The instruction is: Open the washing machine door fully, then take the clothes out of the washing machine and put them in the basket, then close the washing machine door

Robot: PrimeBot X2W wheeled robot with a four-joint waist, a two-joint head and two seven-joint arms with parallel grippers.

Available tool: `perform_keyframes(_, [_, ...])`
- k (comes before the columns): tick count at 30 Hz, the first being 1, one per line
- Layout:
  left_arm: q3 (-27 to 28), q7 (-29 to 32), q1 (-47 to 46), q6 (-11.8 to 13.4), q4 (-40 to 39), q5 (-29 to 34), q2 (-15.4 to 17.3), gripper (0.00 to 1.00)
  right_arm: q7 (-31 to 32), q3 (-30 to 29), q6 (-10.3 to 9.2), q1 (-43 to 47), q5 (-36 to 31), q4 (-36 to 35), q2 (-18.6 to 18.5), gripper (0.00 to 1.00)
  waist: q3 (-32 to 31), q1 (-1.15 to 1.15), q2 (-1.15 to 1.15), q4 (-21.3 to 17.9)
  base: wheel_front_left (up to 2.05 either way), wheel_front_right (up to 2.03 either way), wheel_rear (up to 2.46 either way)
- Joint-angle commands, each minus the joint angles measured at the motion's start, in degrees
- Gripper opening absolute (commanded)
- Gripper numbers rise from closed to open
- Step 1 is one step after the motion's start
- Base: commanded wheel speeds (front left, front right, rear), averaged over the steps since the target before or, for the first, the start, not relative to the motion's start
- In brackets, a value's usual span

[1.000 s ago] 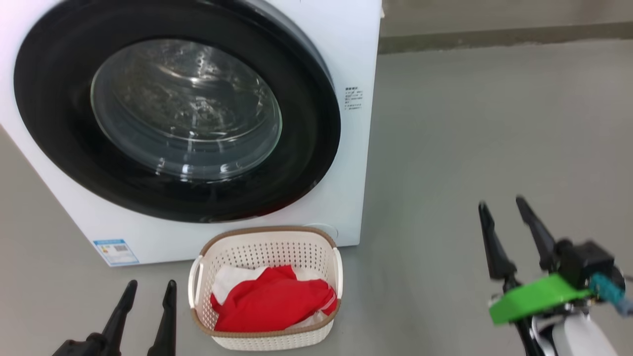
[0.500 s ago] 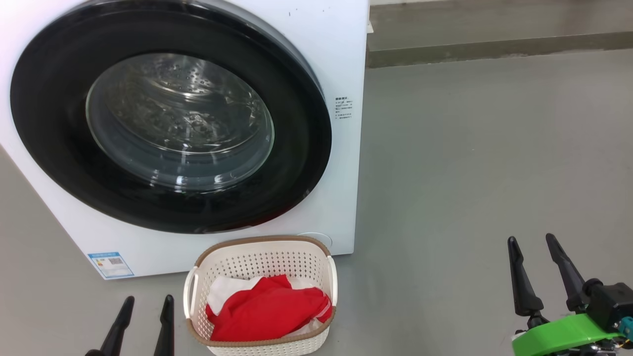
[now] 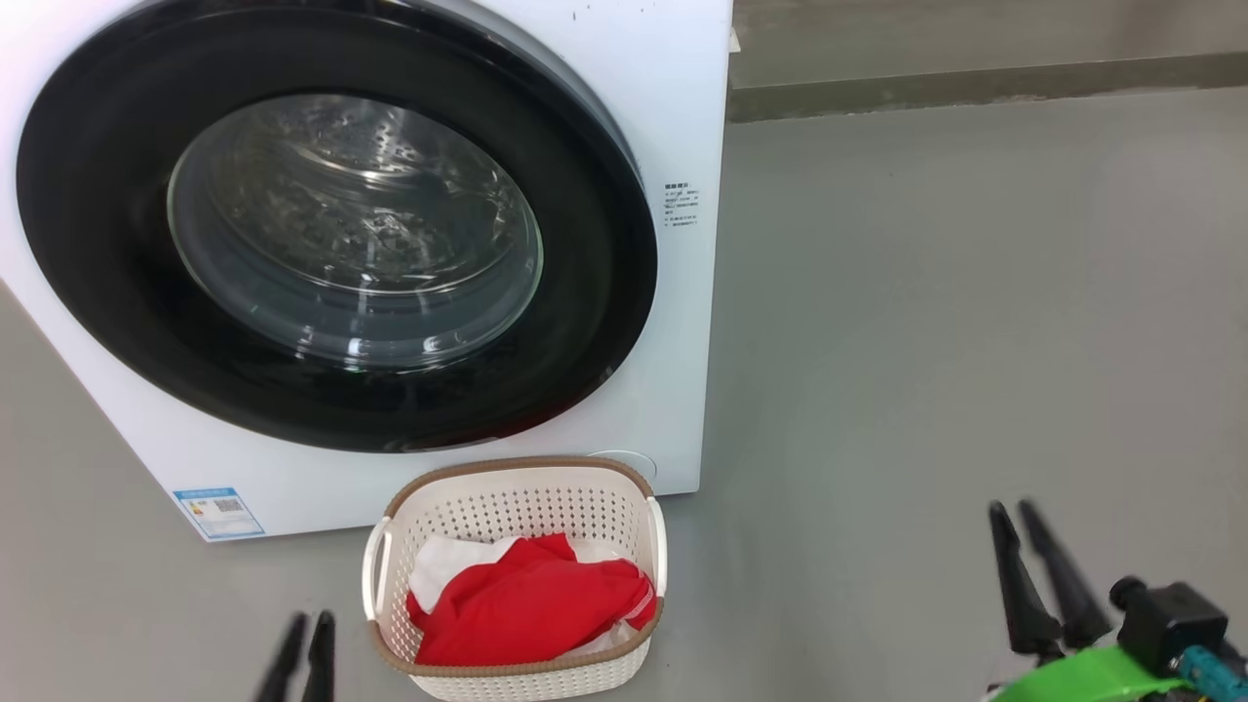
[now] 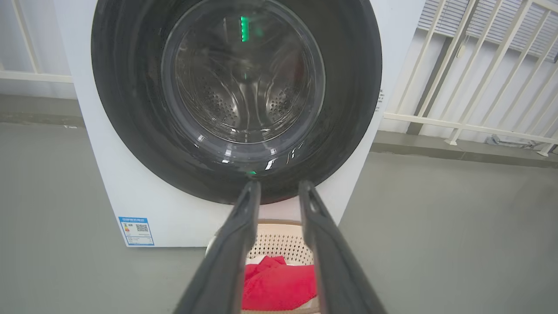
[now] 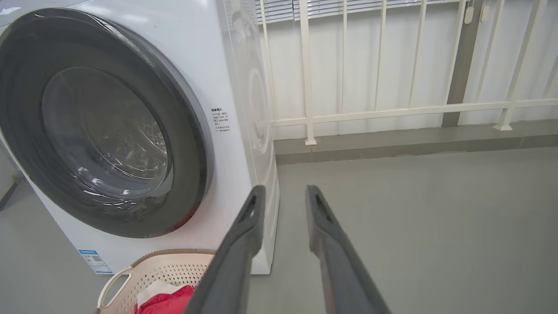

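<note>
The washing machine (image 3: 673, 97) is a white box with its round black-rimmed door (image 3: 97, 244) shut against its front; the steel drum shows through the glass. Directly in front stands the cream basket (image 3: 517, 466), holding the red and white clothes (image 3: 526, 609). My left gripper (image 3: 310, 619) sits low, left of the basket, fingers narrowly apart and empty. Its wrist view looks between them (image 4: 279, 185) at the door (image 4: 130, 109), basket (image 4: 279, 244) and clothes (image 4: 279, 283). My right gripper (image 3: 1010, 507) hangs far right over bare floor, open and empty (image 5: 284, 188).
Grey floor (image 3: 926, 341) spreads wide to the right of the machine. A low kerb (image 3: 975, 83) and a white railing (image 5: 392, 109) run along the back. A blue label (image 3: 219, 512) marks the machine's lower left corner.
Both grippers' fingers have drawn closer together. The right gripper has dropped toward the lower right corner and the left has sunk lower. The head camera has shifted slightly.
</note>
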Motion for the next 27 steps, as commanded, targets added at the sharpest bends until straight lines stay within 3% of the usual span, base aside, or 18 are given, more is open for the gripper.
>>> perform_keyframes(1, [-0.17,0.03,0.27,0.00,0.89,-0.10,-0.41,0.00,0.05,-0.01,0.00,0.30,0.10,0.90,0.26,0.00,0.00,0.00,0.00,0.00,0.00,0.00,0.00])
perform_keyframes(10, [-0.04,1.26,0.16,-0.02,2.53,-4.30,-1.03,0.00,1.34,-0.17,0.00,0.73,4.46,2.49,0.52,0.00,0.07,0.13,0.00,0.00,0.00,0.00,0.00])
perform_keyframes(14, [0.10,1.90,-0.24,-0.04,2.61,-6.70,-1.06,0.00,1.99,-0.21,-0.01,0.43,6.94,2.48,0.46,0.00,0.29,0.01,0.00,0.01,0.00,0.00,0.00])
perform_keyframes(27, [0.56,3.84,-1.51,-0.07,2.83,-13.89,-1.17,0.00,3.99,-0.38,-0.01,-0.55,14.37,2.41,0.29,0.00,0.67,0.00,0.00,0.03,0.00,0.00,0.00])
